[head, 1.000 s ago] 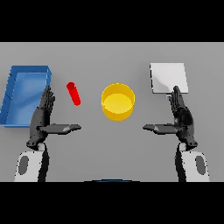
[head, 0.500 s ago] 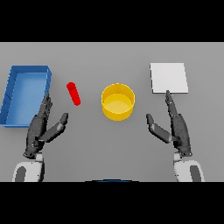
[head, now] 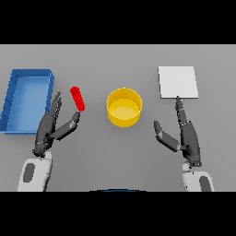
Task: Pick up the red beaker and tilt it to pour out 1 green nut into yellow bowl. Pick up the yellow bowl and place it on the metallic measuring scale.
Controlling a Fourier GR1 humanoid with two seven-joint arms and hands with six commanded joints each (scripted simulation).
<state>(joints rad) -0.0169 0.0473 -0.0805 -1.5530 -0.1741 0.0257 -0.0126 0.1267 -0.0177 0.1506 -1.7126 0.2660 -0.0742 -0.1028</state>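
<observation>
a grey table seen from above, with two white and grey robot arms reaching up from the lower edge.

near the middle of the table stands a round yellow bowl [head: 124, 107], upright, its inside looking bare. at about 9 o'clock from the bowl, a little apart, lies a small red cylindrical beaker [head: 77, 98], tilted so its upper end leans toward 11 o'clock. beyond the beaker, at the far 9 o'clock side of the table, sits a shallow blue rectangular tray [head: 11, 98] with raised walls. at about 2 o'clock from the bowl, well apart, lies a flat pale square plate, the metallic measuring scale [head: 178, 81].

the left hand [head: 46, 131] is at about 8 o'clock from the bowl, just beside the tray's near corner. its dark fingers are straight and point toward 1 o'clock, and the thumb [head: 69, 125] is spread wide toward the beaker's lower end; whether the thumb tip touches the beaker cannot be told. the hand holds nothing.

the right hand [head: 189, 138] is at about 4 o'clock from the bowl, below the scale. its fingers are straight and point toward 12 o'clock, the tips just short of the scale's near edge, and the thumb is spread wide toward the bowl. it holds nothing.
</observation>
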